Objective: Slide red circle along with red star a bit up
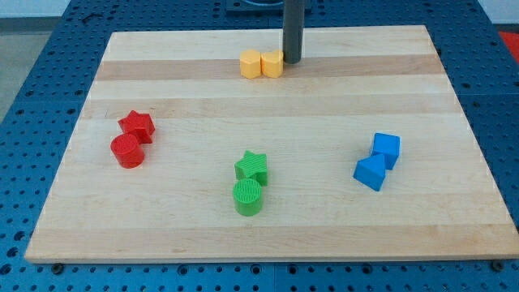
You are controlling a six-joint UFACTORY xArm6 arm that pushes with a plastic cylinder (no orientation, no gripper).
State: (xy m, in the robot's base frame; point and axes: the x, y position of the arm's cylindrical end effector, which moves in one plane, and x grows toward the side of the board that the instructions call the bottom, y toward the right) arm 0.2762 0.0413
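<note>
My tip [292, 62] down on the desk [340, 105] near the view's top, touching the right one of two yellow blocks [261, 63]; no hand, nothing held. Red star [137, 125] and red circle [127, 151] touching, far off at left. Green star [252, 165] against green circle [248, 196] low centre. Two blue blocks [378, 161] touching at right.

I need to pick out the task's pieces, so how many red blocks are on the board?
2. The red star is near the view's left edge, and the red circle touches it just below. Nothing seems hidden; my tip is far off by the yellow blocks.
</note>
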